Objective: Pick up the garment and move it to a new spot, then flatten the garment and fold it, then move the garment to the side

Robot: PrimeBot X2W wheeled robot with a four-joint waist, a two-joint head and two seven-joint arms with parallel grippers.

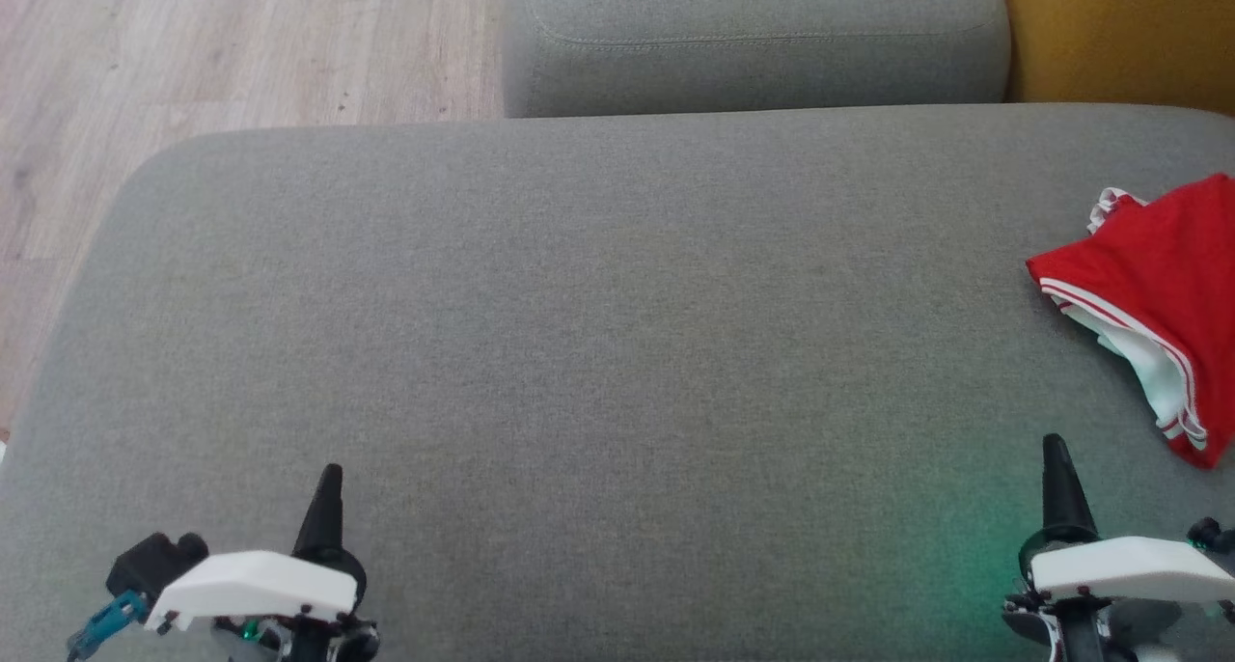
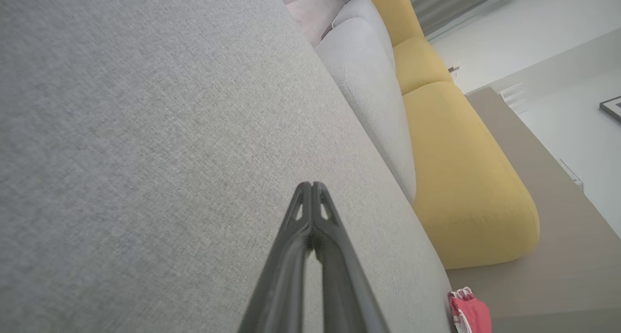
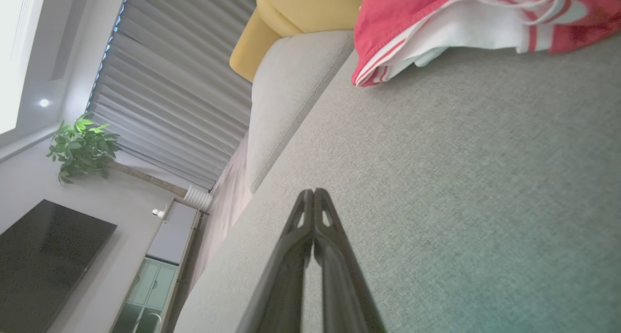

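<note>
Left gripper [image 1: 330,481]: fingers pressed together, nothing between them; low over the near-left part of the sofa seat [image 1: 617,305].
Right gripper [image 1: 1057,450]: fingers pressed together, empty; near-right, just short of the garment [image 1: 1153,276] and not touching it.
Why so placed: both sit in a rest pose, well apart, which leaves the middle of the seat free as a working area for flattening and folding.
Garment, location: far right of the seat, partly cut off by the head view's edge.
Garment, look: red cloth with a white lining and thin white stripes along the hem; layered in a loose heap, edges uneven, not flat.
Stage (judgement): either not yet picked up or already set aside; cannot tell which.
</note>
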